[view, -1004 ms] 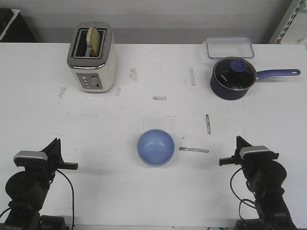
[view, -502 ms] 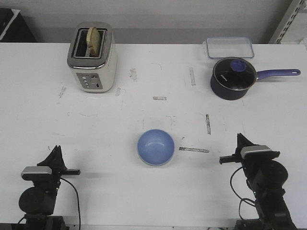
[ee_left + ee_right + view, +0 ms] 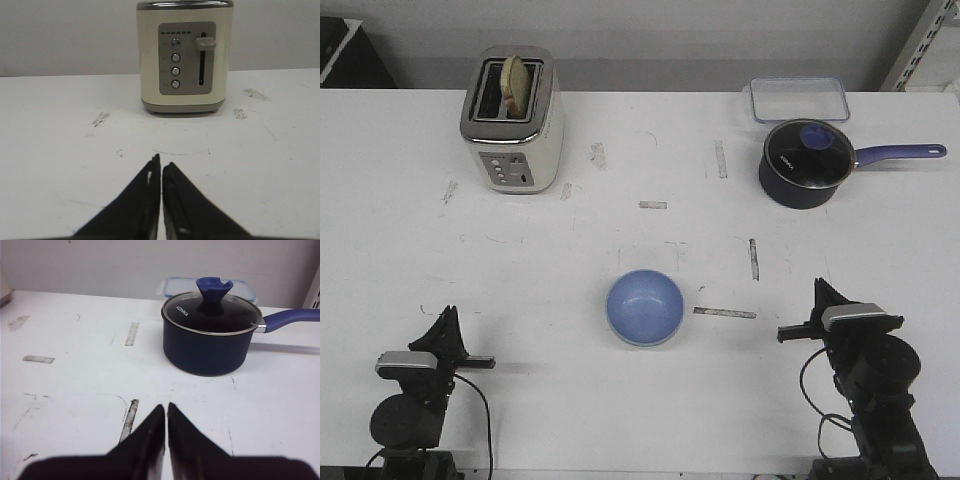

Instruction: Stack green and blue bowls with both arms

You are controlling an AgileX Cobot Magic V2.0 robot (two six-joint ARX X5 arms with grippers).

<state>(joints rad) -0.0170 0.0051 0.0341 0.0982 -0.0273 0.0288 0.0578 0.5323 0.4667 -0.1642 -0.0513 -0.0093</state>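
Observation:
The blue bowl stands upright at the middle of the table's near half. A thin pale band runs under its near rim; the green bowl does not show as a separate thing. My left gripper sits low at the near left edge, far from the bowl, shut with nothing between its fingers. At the near right, my right gripper is also shut and empty, well apart from the bowl. Neither wrist view shows a bowl.
A cream toaster with bread in its slot stands at the far left, straight ahead of the left gripper. A dark navy lidded pot and a clear container stand far right. Worn tape marks dot the table.
The left arm has sunk lower. The right arm and the blue bowl have stayed where they were.

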